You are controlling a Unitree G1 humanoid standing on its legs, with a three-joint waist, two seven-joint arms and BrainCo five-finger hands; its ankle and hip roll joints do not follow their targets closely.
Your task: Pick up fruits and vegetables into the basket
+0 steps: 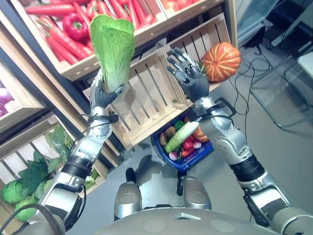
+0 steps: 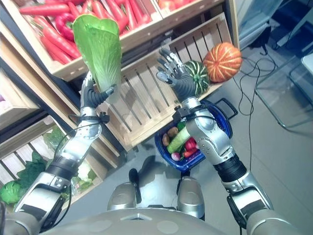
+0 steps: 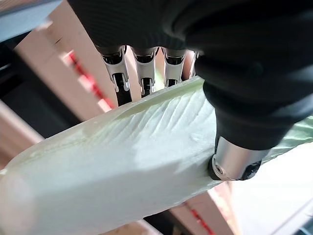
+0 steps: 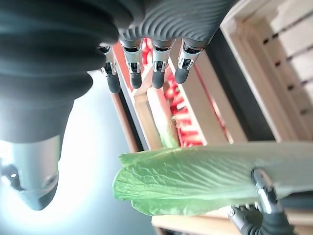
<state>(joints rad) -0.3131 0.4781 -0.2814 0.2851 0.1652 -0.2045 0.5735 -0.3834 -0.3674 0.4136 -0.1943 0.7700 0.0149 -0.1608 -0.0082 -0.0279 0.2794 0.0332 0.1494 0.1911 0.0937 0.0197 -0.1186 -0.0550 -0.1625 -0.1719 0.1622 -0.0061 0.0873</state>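
My left hand [image 1: 103,96] is raised in front of the shelves and shut on the pale stem end of a green napa cabbage [image 1: 114,46], which stands upright above it. In the left wrist view the fingers [image 3: 142,73] and thumb clamp the cabbage [image 3: 122,166]. My right hand [image 1: 188,73] is lifted beside it, open with fingers spread, holding nothing; its wrist view looks across at the cabbage [image 4: 205,178]. The blue basket [image 1: 172,163] sits on the floor below my right forearm, holding several vegetables, among them a long pale green and white one.
An empty slatted wooden crate [image 1: 146,100] stands behind the hands. An orange pumpkin [image 1: 221,61] and a green striped squash [image 2: 198,76] sit in the crate to the right. Red peppers and carrots [image 1: 68,34] fill the upper crate. Leafy greens [image 1: 29,181] lie lower left.
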